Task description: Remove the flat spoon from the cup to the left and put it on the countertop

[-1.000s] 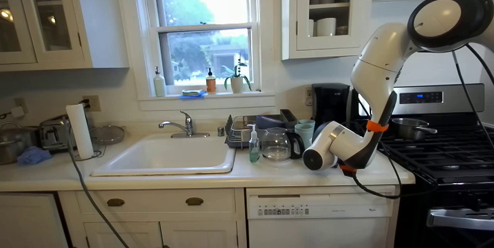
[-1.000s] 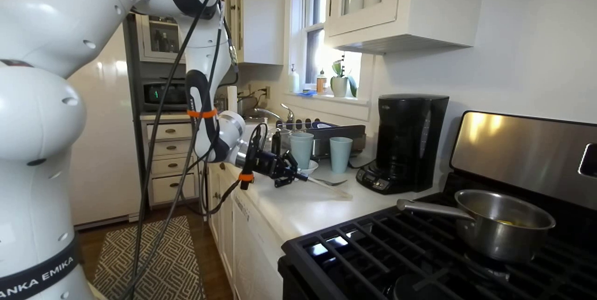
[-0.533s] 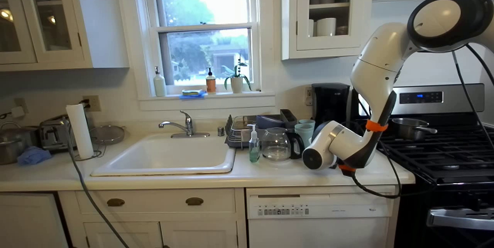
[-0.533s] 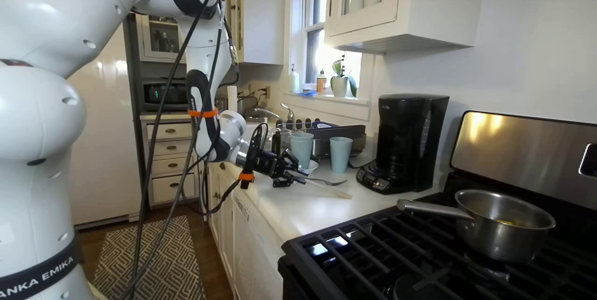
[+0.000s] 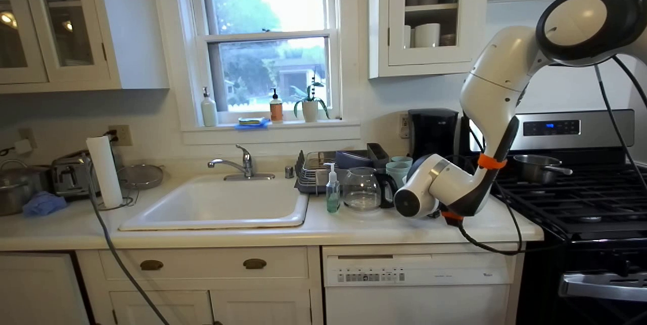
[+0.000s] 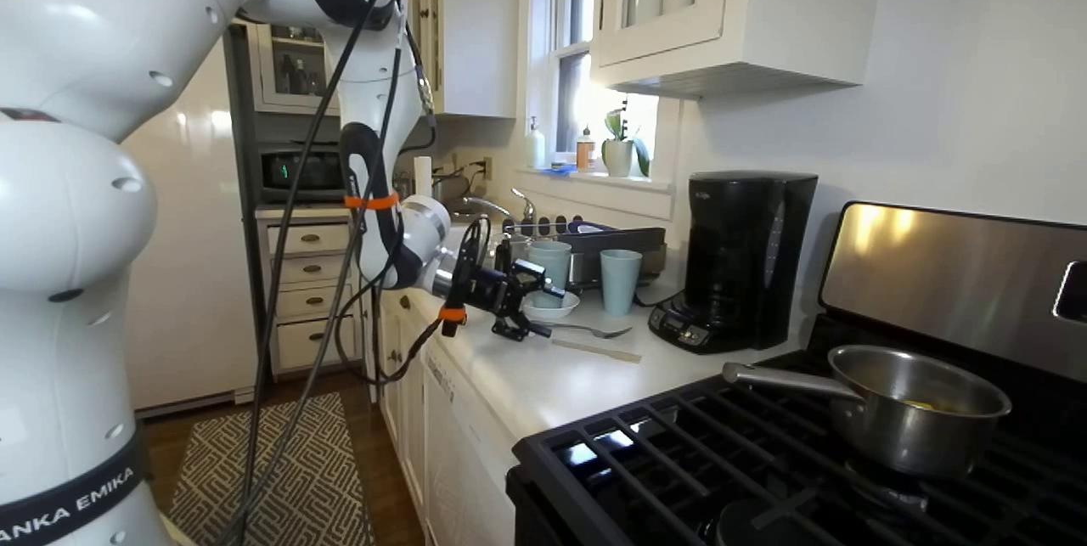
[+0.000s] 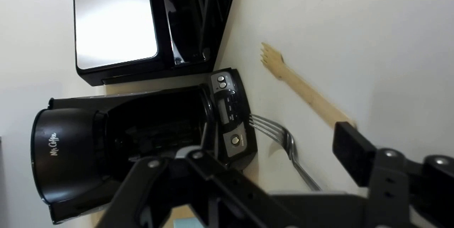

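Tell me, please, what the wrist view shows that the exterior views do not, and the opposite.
Only the wrist view shows the separate tines of the wooden fork and readable "Mr. Coffee" lettering.
Only the exterior views show the saucepan, the faucet and the window.
All share the coffee maker and the cream-white countertop; the wooden fork and the open fingers also appear in an exterior view.
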You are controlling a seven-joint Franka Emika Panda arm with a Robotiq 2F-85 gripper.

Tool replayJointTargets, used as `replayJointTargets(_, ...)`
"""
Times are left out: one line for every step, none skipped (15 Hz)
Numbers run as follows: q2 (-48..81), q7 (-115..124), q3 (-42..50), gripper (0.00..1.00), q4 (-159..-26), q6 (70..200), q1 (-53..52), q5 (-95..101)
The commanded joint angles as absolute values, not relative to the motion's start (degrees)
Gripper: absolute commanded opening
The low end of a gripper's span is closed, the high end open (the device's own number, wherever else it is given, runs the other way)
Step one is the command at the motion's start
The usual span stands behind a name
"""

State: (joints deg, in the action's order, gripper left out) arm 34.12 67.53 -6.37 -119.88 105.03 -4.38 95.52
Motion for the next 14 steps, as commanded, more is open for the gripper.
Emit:
replayJointTargets(33.2,65.7,-6.7,1.0,-119.8,108.0,-3.3,96.1)
replayJointTargets(32.4,64.4,-6.9,1.0,-119.9,108.8,-2.9,95.2)
replayJointTargets(30.8,62.5,-7.2,1.0,-120.3,110.5,-2.3,94.1)
replayJointTargets(29.1,59.6,-7.5,1.0,-120.8,112.3,-1.5,92.3)
replayJointTargets(26.3,54.4,-8.0,1.0,-121.6,115.7,-0.3,89.6)
replayJointTargets(24.5,50.8,-8.1,1.0,-121.7,117.9,0.5,87.2)
replayJointTargets(21.8,46.6,-8.0,1.0,-122.2,120.6,1.4,84.0)
replayJointTargets(19.6,42.4,-7.8,1.0,-122.6,122.5,2.0,80.2)
replayJointTargets(17.2,38.2,-7.4,1.0,-123.7,123.5,2.3,76.4)
replayJointTargets(15.5,33.6,-6.8,1.0,-124.4,123.7,2.5,72.9)
replayJointTargets(13.7,28.8,-6.3,1.0,-125.0,123.6,2.7,69.7)
replayJointTargets(12.0,24.1,-5.9,1.0,-125.6,123.3,2.7,66.7)
replayJointTargets(10.4,19.6,-8.8,1.0,-126.2,123.0,6.0,64.6)
replayJointTargets(8.5,15.2,-9.0,1.0,-126.8,124.4,6.8,61.9)
